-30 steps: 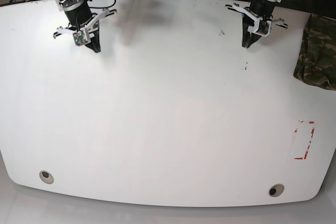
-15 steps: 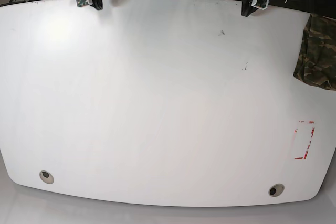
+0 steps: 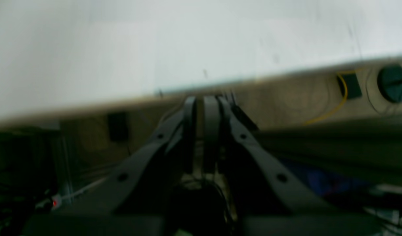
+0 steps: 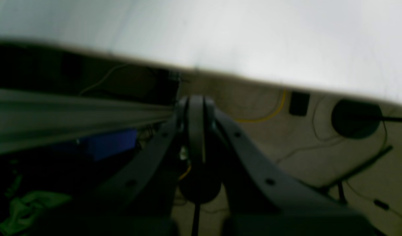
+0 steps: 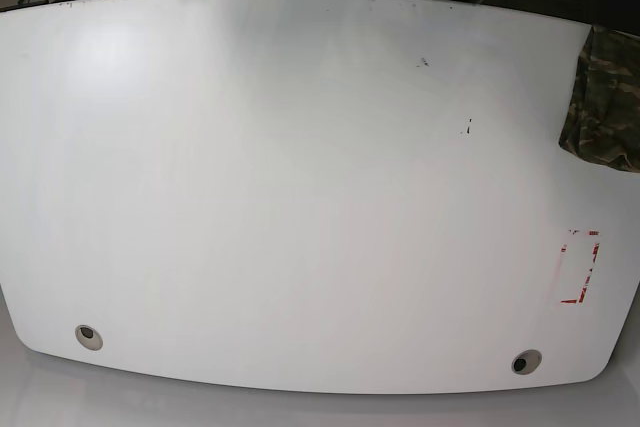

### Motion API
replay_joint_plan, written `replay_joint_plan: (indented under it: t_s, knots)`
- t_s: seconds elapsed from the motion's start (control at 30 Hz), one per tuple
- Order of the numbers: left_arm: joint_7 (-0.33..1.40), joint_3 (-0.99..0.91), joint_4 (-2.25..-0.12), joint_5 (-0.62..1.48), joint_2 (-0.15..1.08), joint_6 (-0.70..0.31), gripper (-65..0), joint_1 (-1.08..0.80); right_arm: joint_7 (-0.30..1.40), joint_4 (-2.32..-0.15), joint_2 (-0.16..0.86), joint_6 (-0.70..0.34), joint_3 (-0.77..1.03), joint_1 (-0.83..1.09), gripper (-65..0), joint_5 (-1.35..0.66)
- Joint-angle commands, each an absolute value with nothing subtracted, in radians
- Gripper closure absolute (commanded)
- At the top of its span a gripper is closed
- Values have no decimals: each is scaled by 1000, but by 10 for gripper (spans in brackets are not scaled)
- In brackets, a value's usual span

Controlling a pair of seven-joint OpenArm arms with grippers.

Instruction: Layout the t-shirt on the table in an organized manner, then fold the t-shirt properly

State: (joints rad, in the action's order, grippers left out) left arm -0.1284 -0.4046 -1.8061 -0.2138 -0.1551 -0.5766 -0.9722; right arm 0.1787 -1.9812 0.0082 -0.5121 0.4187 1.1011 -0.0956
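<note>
One table. One t-shirt, right edge of the frame. Two grommet holes, lower left and lower right. One red rectangle, lower right. Two grippers, one per wrist view.

Table: smooth, glossy white top, hard laminate-like look, faintly reflective with soft light patches; a few small dark specks mar the finish; edge band shows pale tan in the wrist views. Two round grommet holes, each lined with a grey ring that looks like plastic. Red-marked rectangle: thin, flat marking, patchy and worn, matt. T-shirt: soft woven or knit cloth, matt, creased and bunched, printed in dark green, brown and tan streaks. Left gripper: dark fingers, smooth matt plastic look, small round fastener holes in the side links. Right gripper: same dark matt, moulded-looking finish; both views blurred.
</note>
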Motion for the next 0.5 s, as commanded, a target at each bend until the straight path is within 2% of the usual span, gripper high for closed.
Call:
replay_joint_plan:
  t_s: [0.0, 0.23, 0.47]
  knots:
    - [-151, -406, -1814, -205, -156, -578, -26, -1013, 156, -1977, 12, -513, 423, 1150, 0, -111]
    - [-151, -406, -1767, -205, -153, -578, -26, -1047, 156, -1879, 12, -513, 421, 1155, 0, -111]
    - [-151, -392, -1610, -206, -140, -578, -26, -1015, 156, -1676, 16, -527, 421, 1076, 0, -110]
